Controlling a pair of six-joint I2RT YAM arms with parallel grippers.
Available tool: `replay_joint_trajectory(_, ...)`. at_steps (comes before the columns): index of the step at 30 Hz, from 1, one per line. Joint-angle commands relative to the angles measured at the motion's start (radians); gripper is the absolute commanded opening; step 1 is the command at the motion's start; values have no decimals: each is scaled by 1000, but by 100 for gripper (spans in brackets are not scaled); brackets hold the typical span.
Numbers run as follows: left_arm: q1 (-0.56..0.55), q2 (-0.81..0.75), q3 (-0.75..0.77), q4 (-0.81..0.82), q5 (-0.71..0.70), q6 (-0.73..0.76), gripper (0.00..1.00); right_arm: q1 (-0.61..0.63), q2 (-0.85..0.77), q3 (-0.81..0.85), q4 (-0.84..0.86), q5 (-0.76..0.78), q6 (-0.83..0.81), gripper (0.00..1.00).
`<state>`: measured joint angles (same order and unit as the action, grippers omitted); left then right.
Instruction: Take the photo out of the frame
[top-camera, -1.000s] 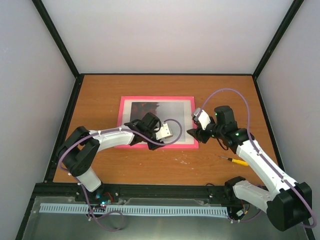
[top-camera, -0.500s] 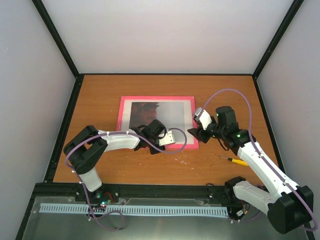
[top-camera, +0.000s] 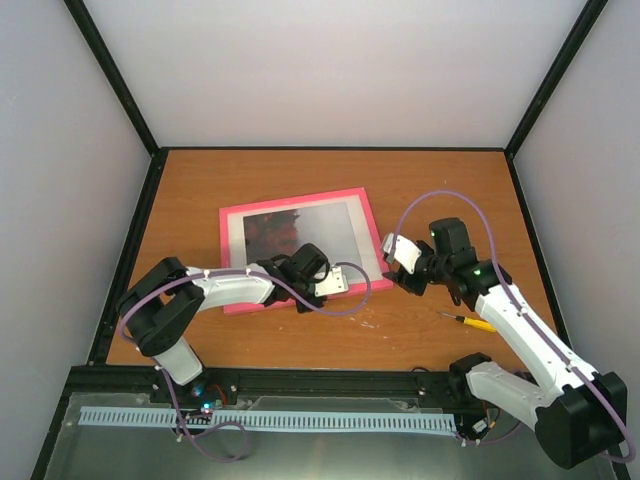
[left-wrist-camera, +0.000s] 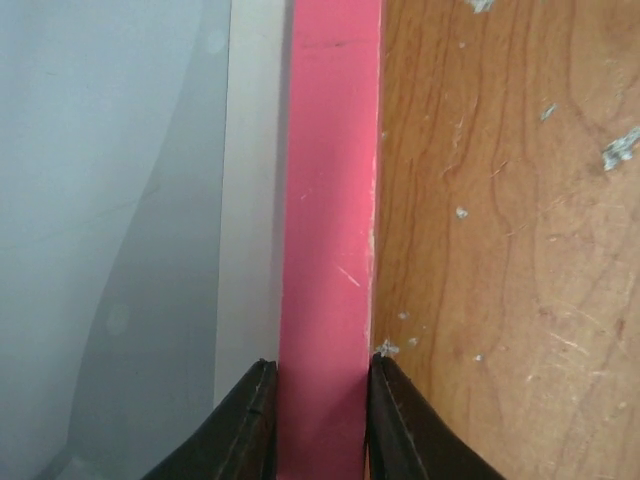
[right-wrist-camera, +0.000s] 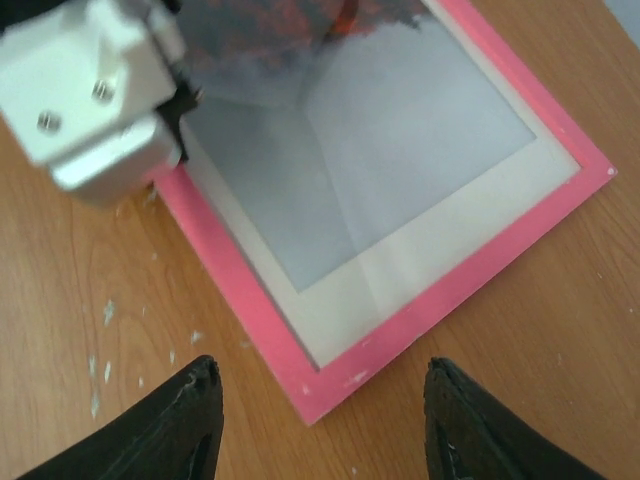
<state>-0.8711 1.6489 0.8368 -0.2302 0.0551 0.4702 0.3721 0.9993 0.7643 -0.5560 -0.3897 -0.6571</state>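
The frame (top-camera: 228, 262), with a thin bright pink border, lies flat and skewed on the wooden table. The photo (top-camera: 300, 228) sits inside it, dark red and black at the left half, pale grey at the right. My left gripper (top-camera: 297, 287) is shut across the frame's near border; in the left wrist view both fingers (left-wrist-camera: 250, 425) squeeze the pink strip (left-wrist-camera: 330, 200). My right gripper (top-camera: 398, 274) is open just above the frame's near right corner (right-wrist-camera: 470, 270), its jaws wide apart (right-wrist-camera: 335, 430) and touching nothing. The photo's grey part shows in the right wrist view (right-wrist-camera: 400, 140).
A small yellow-handled screwdriver (top-camera: 470, 321) lies on the table to the right, under my right forearm. Black rails edge the table on all sides. White specks dot the wood near the frame's front edge. The left arm's white camera block (right-wrist-camera: 90, 110) sits over the frame.
The frame has slid left and turned anticlockwise, its right end swinging away from me, with my left gripper on its near border. My right gripper has drawn back slightly from the right edge.
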Motion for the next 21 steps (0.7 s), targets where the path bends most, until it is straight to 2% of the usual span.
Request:
replay_joint_trajectory(1,-5,-53,45,41,48,-41,1,-6,-40,-39,-121,24,-258,54)
replay_joint_trajectory(5,-5,-41,102,-2,89,-75,1,37,-25,-119,-55,93,-320,52)
replay_joint_trajectory(12,-3,-57,197,-80,153,-126,1,224,2,-205,136,380,-417,54)
replay_joint_trajectory(21,5,-62,272,-125,209,-163,1,322,27,-151,136,501,-480,55)
